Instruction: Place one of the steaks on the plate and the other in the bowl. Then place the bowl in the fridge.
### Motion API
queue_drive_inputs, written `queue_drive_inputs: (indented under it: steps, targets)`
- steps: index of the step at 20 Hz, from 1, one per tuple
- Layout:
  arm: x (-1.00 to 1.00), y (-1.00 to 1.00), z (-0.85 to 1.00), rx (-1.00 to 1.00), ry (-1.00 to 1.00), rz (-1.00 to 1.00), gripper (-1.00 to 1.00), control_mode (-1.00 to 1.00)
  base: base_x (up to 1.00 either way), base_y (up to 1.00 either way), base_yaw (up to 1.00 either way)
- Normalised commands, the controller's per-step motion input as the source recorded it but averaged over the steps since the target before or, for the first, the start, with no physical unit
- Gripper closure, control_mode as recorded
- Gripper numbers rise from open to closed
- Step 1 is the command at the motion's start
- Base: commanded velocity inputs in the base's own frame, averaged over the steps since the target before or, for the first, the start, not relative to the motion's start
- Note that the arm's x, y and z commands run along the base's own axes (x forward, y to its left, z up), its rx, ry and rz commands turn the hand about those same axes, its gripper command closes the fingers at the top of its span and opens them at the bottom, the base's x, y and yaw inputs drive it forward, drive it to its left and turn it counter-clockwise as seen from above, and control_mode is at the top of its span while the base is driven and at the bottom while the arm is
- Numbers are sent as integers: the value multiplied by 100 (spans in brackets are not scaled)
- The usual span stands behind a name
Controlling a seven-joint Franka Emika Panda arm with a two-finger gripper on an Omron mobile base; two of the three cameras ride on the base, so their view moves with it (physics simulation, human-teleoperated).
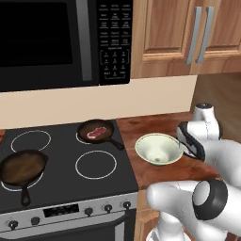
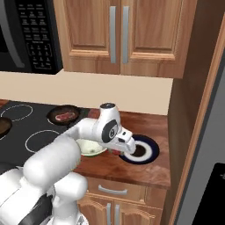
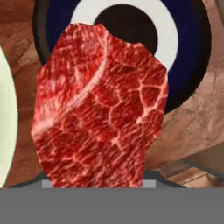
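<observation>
Steak (image 3: pixel 100 109) red, pink-marbled; plate (image 3: pixel 186 52) navy, white-ringed.

Marbled red steak (image 3: pixel 100 109) close up, plate (image 3: pixel 188 52) behind, bowl (image 3: pixel 6 118) at left edge

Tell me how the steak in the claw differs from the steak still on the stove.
The steak in the claw hangs gripped over the counter, just short of the plate; the steak on the stove lies flat in a dark skillet on a rear burner. The held one hangs on edge with its broad face to the hand camera, the other rests face up. One is already lifted, the other untouched. Both are raw red slabs with pale marbling.
</observation>
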Motion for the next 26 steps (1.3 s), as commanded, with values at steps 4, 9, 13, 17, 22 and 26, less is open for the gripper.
queue_drive_inputs:
  steps: [4,9,13,17,22,26]
  targets:
    - [44,-80,0,18,4,0,100,-100,0,0,0]
    - [55,-46,-3,8,0,5,100,-100,0,0,0]
    - [35,-12,-21,8,0,9,100,-100,0,0,0]
    - [33,-19,-39,5,0,7,100,-100,0,0,0]
    - [12,-2,-53,0,0,2,100,-100,0,0,0]
    - [7,0,-24,0,0,2,100,-100,0,0,0]
